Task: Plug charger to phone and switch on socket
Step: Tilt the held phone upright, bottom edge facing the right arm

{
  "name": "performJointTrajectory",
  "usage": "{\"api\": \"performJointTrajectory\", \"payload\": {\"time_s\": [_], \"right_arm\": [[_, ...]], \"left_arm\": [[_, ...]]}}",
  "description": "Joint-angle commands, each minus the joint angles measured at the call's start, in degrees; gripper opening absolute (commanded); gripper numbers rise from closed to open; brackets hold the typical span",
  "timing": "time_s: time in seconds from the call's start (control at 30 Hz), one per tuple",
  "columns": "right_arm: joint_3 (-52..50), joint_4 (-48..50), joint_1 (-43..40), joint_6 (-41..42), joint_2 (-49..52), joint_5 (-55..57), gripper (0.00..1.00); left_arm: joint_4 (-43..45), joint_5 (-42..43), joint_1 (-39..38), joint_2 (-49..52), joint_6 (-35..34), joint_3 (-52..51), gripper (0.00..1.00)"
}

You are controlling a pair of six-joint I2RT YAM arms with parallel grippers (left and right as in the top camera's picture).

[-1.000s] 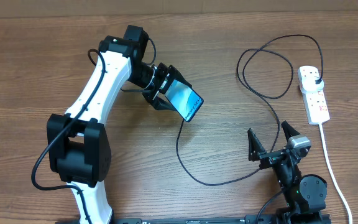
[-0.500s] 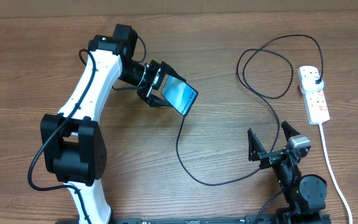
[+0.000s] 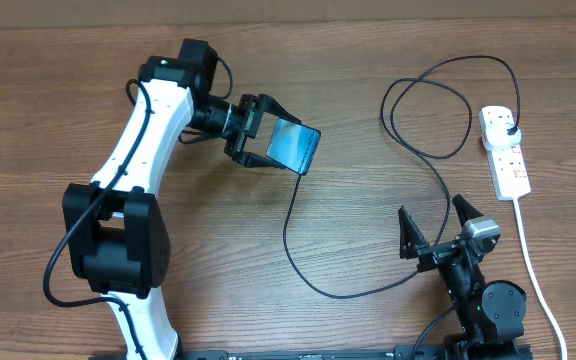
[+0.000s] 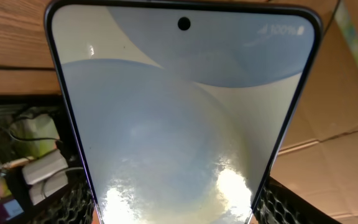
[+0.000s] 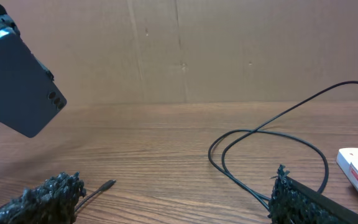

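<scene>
My left gripper (image 3: 271, 135) is shut on the phone (image 3: 295, 146) and holds it in the air over the table's left middle. In the left wrist view the light blue screen (image 4: 179, 118) fills the frame between the black fingers (image 4: 73, 205). The charger (image 3: 298, 255), a thin black cable, loops across the table from its plug (image 3: 509, 130) in the socket (image 3: 505, 150). Its connector tip (image 5: 106, 185) lies free on the wood, below the phone. My right gripper (image 3: 436, 228) stands open and empty at the front right, and cable loops (image 5: 272, 140) lie ahead of it.
The socket's thick white cord (image 3: 533, 265) runs down the right edge, past my right arm. A cardboard wall (image 5: 179, 50) closes the far side of the table. My left arm (image 3: 153, 130) reaches across the left half of the table.
My left arm has risen slightly, carrying the phone and turning it from a diagonal lie to a more upright one. The right arm and the cable have not moved.
</scene>
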Motion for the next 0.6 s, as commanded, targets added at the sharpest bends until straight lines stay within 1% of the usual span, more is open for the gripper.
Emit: {"api": "performJointTrajectory", "payload": {"time_s": [0.0,0.37,0.57], "right_arm": [[-0.61,0.26,-0.35,-0.07,-0.68,-0.31,1.00],[-0.61,0.26,-0.35,-0.07,-0.68,-0.31,1.00],[-0.61,0.26,-0.35,-0.04,-0.68,-0.31,1.00]], "left_arm": [[-0.22,5.40,1.36,0.00,-3.19,1.73,0.48],[-0.37,6.60,3.10,0.00,-3.06,1.73,0.47],[-0.37,3.13,3.13,0.00,-2.97,1.73,0.49]]}}
